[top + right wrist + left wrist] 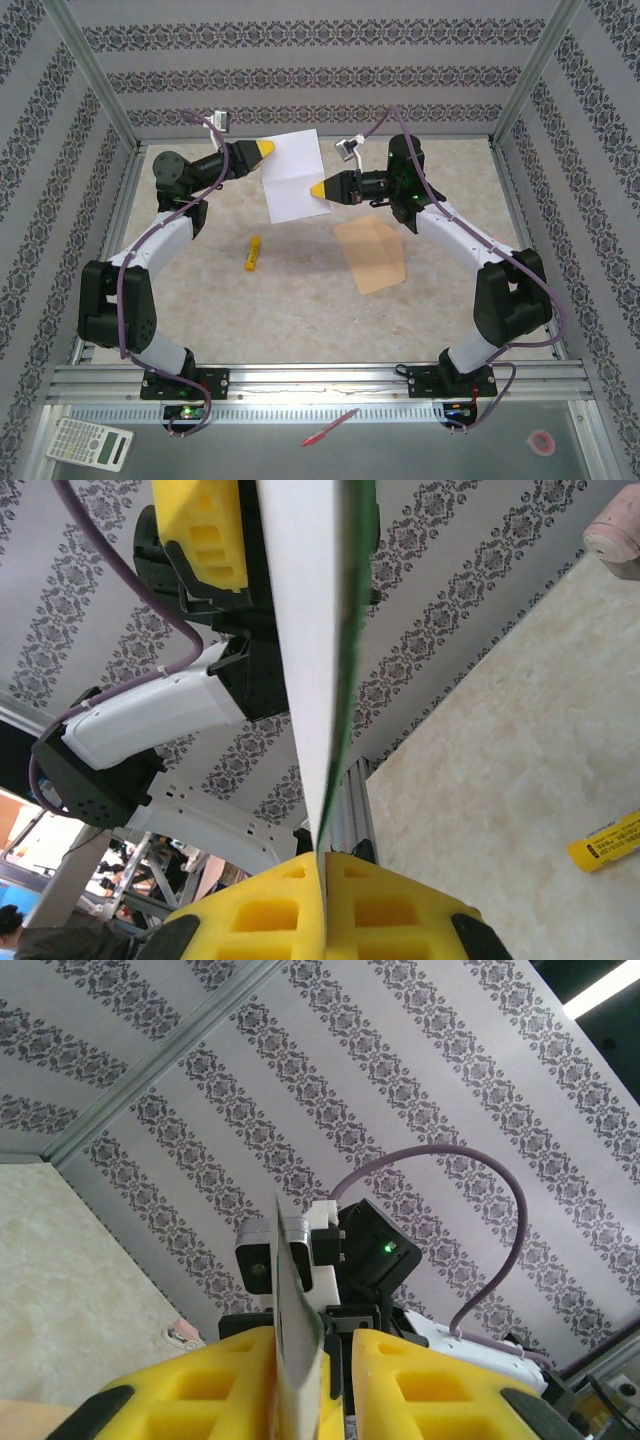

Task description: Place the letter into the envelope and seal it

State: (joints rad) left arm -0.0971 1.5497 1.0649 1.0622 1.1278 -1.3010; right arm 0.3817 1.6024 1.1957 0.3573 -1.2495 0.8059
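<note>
The letter, a white sheet with its plain side up, hangs in the air over the far middle of the table. My right gripper is shut on its lower right edge; in the right wrist view the green-bordered sheet rises edge-on from the closed yellow fingertips. My left gripper is at the sheet's upper left corner. In the left wrist view the paper leans on one yellow finger and a gap separates it from the other, so the left gripper is slightly open. The tan envelope lies flat on the table below the right gripper.
A yellow glue stick lies on the table left of the envelope, and appears as the glue stick in the right wrist view. Patterned walls enclose the table on three sides. A calculator and a red pen lie on the near ledge.
</note>
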